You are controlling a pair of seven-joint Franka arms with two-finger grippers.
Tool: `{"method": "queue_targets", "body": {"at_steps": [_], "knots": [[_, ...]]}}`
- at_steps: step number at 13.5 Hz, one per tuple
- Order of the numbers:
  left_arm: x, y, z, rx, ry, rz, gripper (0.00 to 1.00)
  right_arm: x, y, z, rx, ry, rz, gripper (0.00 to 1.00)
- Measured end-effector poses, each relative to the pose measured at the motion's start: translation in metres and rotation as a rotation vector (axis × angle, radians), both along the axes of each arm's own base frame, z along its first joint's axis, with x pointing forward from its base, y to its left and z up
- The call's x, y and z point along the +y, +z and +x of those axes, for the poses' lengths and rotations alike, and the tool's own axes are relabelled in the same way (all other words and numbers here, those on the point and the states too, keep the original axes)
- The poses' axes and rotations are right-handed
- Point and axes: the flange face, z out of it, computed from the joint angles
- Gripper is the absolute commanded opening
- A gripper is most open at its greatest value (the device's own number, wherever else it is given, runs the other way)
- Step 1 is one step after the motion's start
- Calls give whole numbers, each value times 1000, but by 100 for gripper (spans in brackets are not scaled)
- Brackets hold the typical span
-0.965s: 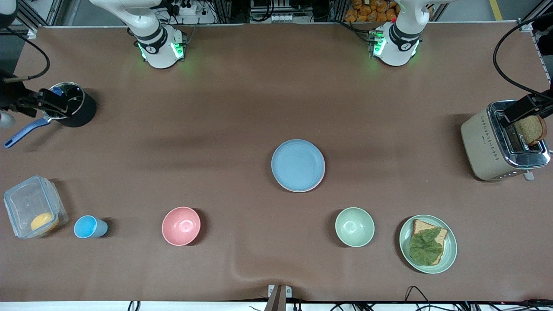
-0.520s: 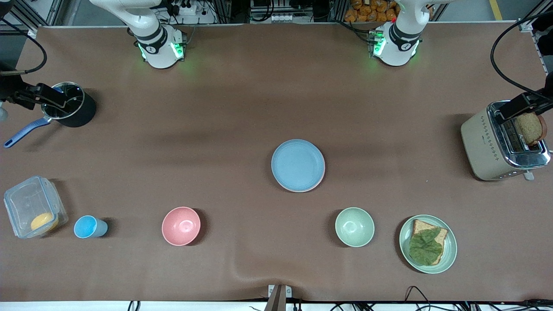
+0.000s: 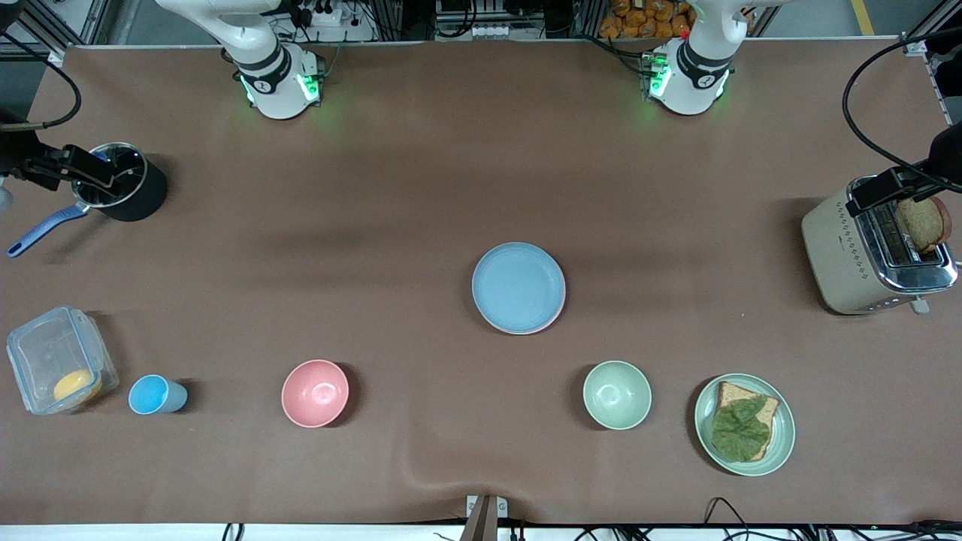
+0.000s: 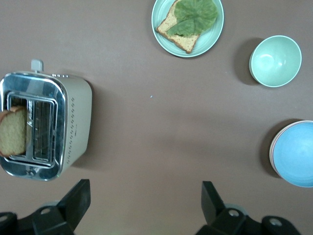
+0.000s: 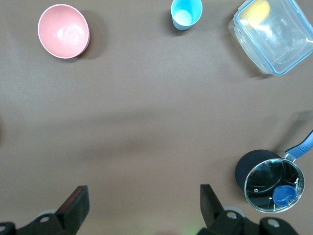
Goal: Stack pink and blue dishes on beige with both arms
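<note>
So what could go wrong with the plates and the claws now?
1. The blue plate sits a bit off-centre on the pink plate, whose rim peeks out on one side. A bump might make it slide.
2. The left claw hangs open high above the table, well clear of the toaster, where bread sticks up. Only a careless move lower down could knock it.
3. The right claw hangs open high up too, well clear of the pot and its lid.
</note>
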Motion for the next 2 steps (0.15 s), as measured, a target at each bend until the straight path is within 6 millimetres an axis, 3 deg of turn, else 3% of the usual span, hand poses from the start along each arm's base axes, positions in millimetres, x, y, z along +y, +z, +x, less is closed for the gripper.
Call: {"method": "queue_targets", "body": {"at_steps": [2], "knots": [[8,2,0,-8,-38,0,100,0,0,-1,5,1,0,100]]}}
